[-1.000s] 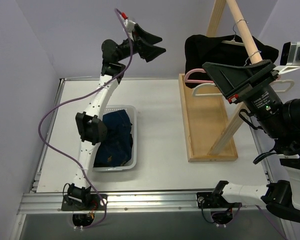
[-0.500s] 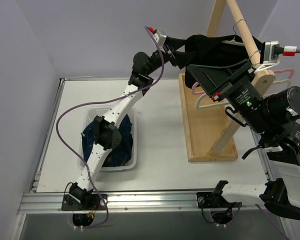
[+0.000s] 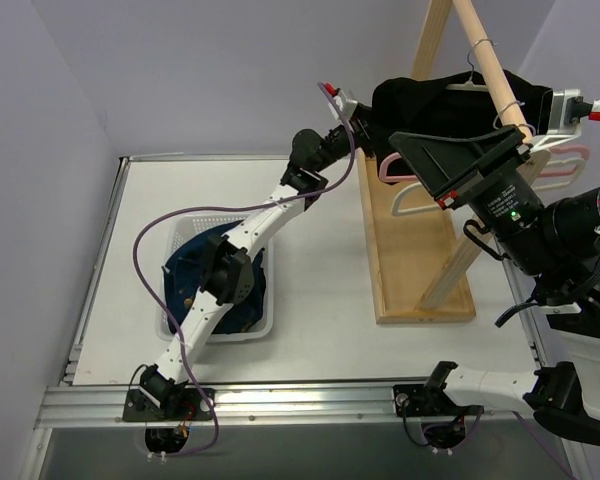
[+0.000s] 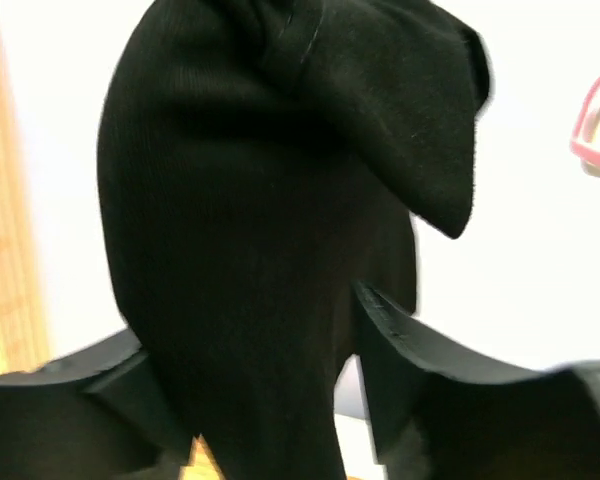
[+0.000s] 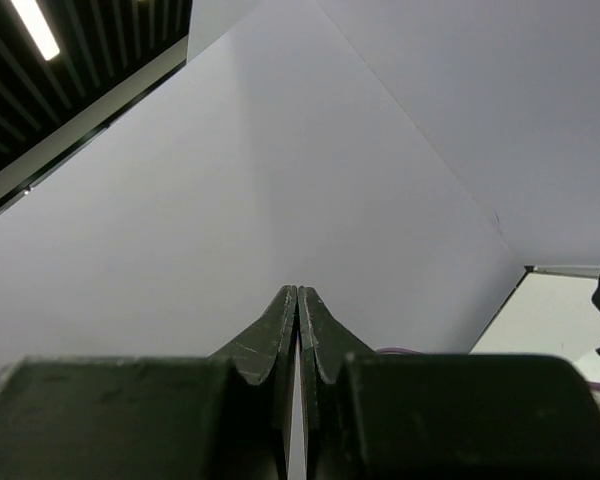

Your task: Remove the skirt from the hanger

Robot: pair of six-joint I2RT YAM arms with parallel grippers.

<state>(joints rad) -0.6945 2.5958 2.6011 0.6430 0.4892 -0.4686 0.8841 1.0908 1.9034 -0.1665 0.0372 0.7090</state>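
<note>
A white table (image 3: 320, 300) lies under a wooden rack (image 3: 410, 270). The skirt (image 4: 260, 220), on the hanger (image 3: 465, 86), hangs between the wide-parted fingers of the left gripper (image 4: 255, 345), unpinched. It is likely soft, light and floppy: pinch the thick fold straight ahead. The right gripper (image 5: 298, 300) is pressed together, empty.

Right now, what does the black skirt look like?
The skirt is black, matte, soft-looking fabric, bunched into folds. It hangs on a cream hanger from the wooden rod, up above the table. In the left wrist view, a finely ribbed fold of it droops between the open jaws of the left gripper. I cannot tell whether they touch it.
</note>
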